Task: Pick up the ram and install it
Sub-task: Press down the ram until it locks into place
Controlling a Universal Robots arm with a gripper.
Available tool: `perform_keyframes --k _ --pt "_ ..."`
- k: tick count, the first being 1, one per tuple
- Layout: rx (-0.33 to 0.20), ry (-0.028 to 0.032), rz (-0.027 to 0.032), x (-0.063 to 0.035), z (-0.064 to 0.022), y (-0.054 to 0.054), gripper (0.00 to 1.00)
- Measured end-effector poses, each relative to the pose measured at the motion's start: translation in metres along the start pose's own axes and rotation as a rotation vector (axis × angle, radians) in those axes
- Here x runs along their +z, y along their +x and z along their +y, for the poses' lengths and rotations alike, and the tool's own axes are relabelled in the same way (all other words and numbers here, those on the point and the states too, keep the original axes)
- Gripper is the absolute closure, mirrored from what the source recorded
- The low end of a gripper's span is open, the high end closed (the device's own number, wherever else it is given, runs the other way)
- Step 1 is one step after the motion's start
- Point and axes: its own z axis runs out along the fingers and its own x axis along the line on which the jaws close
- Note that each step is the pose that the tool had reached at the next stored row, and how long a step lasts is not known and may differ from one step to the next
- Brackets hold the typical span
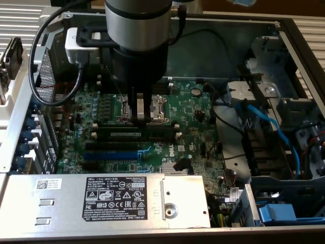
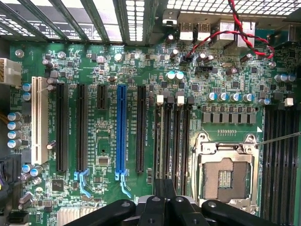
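Right now the gripper is down low over the green motherboard inside the open computer case, its dark fingers pressed together with no gap between them. They sit on top of the ram, the long dark-green stick lying along the bank of black memory slots just on the near side of the silver CPU socket. Whether the tips actually pinch the stick or only press on its top edge cannot be told. In the wrist view the closed fingers line up with the memory slots, the ones with white end clips, and the empty CPU socket lies right beside them. A blue expansion slot runs parallel, nearer than the ram, among black ones. Nearest of all sits the metal power supply with its black label. Over on the exterior view's right, a blue cable curves across the drive bay.
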Motion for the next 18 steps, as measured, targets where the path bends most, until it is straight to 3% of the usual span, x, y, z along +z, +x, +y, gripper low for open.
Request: perform_keyframes --k 8,18 --pt "0.000 -0.0095 0.0000 0.0016 -0.0039 -0.0008 0.90" --pt "0.001 -0.0140 0.0002 0.0029 -0.0050 -0.0016 0.90"
